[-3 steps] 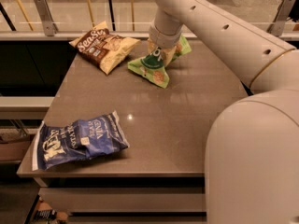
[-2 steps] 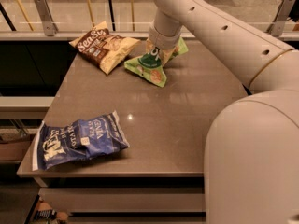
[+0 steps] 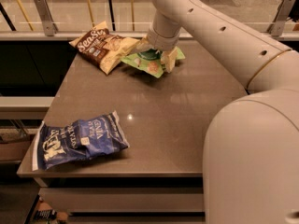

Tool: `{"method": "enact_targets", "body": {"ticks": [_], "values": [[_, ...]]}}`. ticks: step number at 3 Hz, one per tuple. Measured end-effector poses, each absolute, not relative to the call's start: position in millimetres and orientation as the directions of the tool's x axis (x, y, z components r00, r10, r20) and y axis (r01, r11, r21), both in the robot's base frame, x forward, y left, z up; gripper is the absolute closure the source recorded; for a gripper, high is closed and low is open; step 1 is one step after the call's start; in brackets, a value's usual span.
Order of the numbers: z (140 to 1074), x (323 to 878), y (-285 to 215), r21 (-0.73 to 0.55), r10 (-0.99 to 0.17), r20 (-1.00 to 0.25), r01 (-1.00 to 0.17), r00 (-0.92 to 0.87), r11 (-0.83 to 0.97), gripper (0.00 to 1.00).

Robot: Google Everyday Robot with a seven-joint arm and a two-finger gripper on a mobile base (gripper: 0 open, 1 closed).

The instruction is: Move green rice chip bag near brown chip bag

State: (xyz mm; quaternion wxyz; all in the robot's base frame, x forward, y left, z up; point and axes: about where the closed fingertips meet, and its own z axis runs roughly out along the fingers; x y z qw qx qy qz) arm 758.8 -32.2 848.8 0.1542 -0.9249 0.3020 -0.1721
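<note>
The green rice chip bag (image 3: 148, 64) is at the back of the table, under my gripper (image 3: 156, 55). The gripper comes down from the white arm and is open over the bag's top, with a cream finger (image 3: 169, 59) showing at its right side. The bag's left end sits close to the brown chip bag (image 3: 103, 45), which lies at the back left corner of the table. Part of the green bag is hidden behind the gripper.
A dark blue chip bag (image 3: 77, 139) lies at the front left of the brown table (image 3: 177, 125), overhanging its left edge. My white arm and body fill the right side. A railing with glass runs behind the table.
My gripper has opened, and the green bag lies a little flatter. The other bags have not moved.
</note>
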Motion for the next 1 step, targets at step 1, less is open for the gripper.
{"method": "enact_targets", "body": {"ticks": [1], "values": [[848.8, 758.8, -32.2, -0.389, -0.612, 0.225, -0.506, 0.758, -0.77, 0.0]]}}
